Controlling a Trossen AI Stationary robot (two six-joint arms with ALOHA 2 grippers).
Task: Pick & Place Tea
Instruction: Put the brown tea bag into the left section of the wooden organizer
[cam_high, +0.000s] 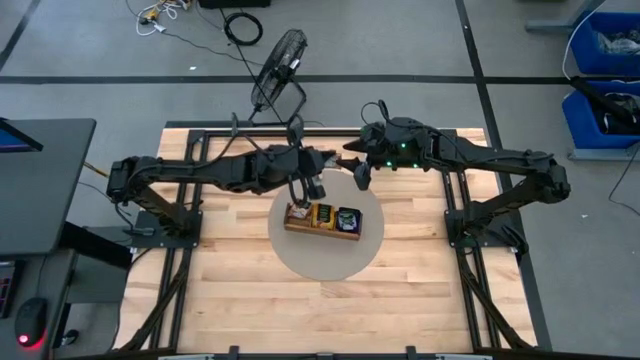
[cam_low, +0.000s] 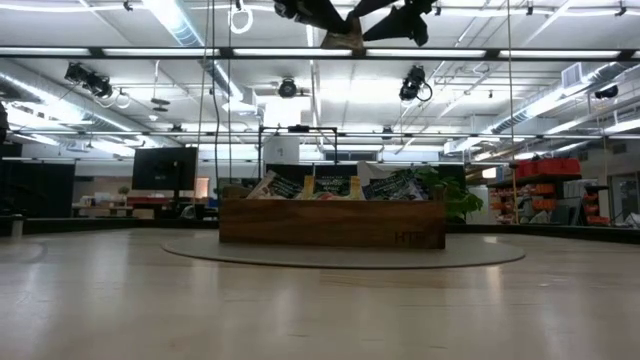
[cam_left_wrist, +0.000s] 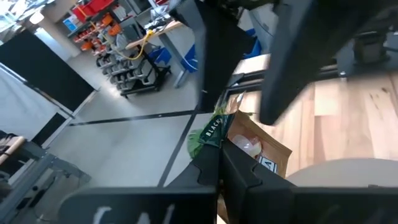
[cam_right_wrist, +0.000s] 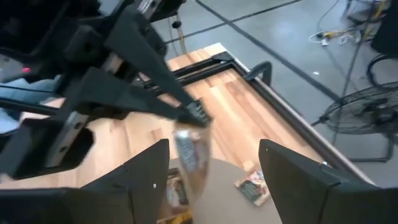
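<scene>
Nearest to us on the wooden surface (cam_high: 240, 290) lies a round grey mat (cam_high: 325, 262). On it sits a long brown wooden tray (cam_high: 322, 219) with three compartments. Tea packets (cam_high: 349, 218) stand on edge in its compartments, with yellow and dark ones among them. In the low view we see packet tops (cam_low: 330, 187) rising above the tray's front wall (cam_low: 330, 222).

Above and just beyond the tray's far side, both arms meet in mid-air. The left gripper (cam_high: 331, 157) reaches in from the left with its jaws closed on a brown tea packet (cam_left_wrist: 249, 146), which carries a dark green label at one edge. In the right wrist view we see this same packet (cam_right_wrist: 189, 155) hanging from the left jaw tips, in the gap between the right arm's own fingers (cam_right_wrist: 143, 171).

The right gripper (cam_high: 360, 172) comes in from the right with its jaws wide open and holding nothing, close beside the held packet.

One more loose packet (cam_right_wrist: 252, 185) lies flat on the mat, beyond the tray.

Farther off, on the floor past the surface, stands a black fan (cam_high: 280, 62).
</scene>
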